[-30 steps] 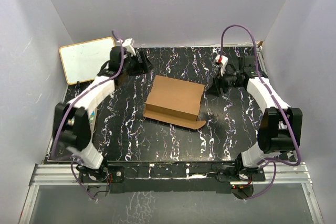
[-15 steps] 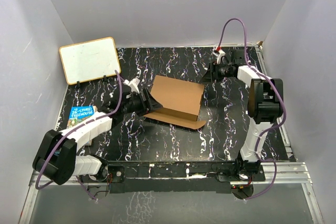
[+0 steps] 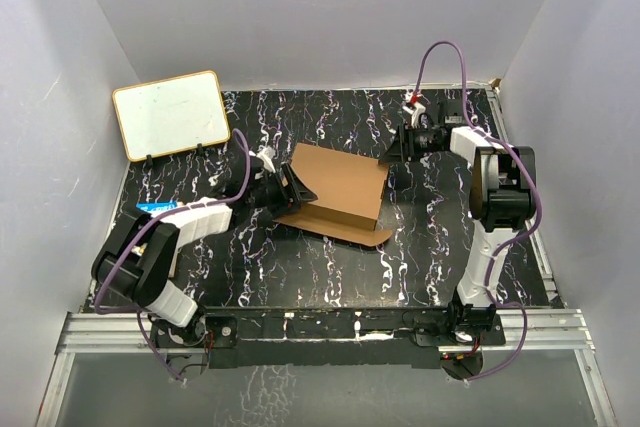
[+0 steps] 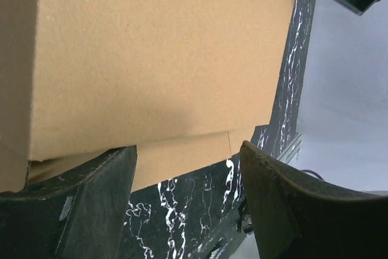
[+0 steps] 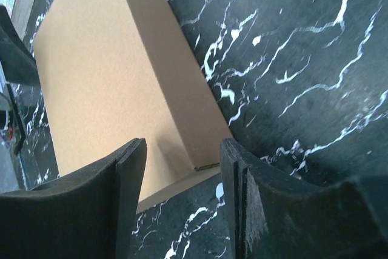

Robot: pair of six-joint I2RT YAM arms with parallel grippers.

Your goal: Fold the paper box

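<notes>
The plain brown cardboard box (image 3: 335, 187) sits in the middle of the black worktop with white streaks (image 3: 420, 247). It looks like a shallow box, closed on top. One thin brown flap (image 3: 345, 230) sticks out flat along its lower edge. The long side of the box runs from left to right across the frame and dips a little toward the right.

The left pincer (image 3: 291, 187) is at the left short end of the box. Its jaws are apart and hold nothing, and the box lies right in front of them. The right pincer (image 3: 388, 152) is at the upper right corner of the box. Its jaws are apart too, and the corner sits just ahead of the gap.

So the box lies between the two pincers, one at each end. Both are very near. I cannot tell if either one touches the box. The left one is nearer to the loose flap, so I think that arm has the shorter way to it.
</notes>
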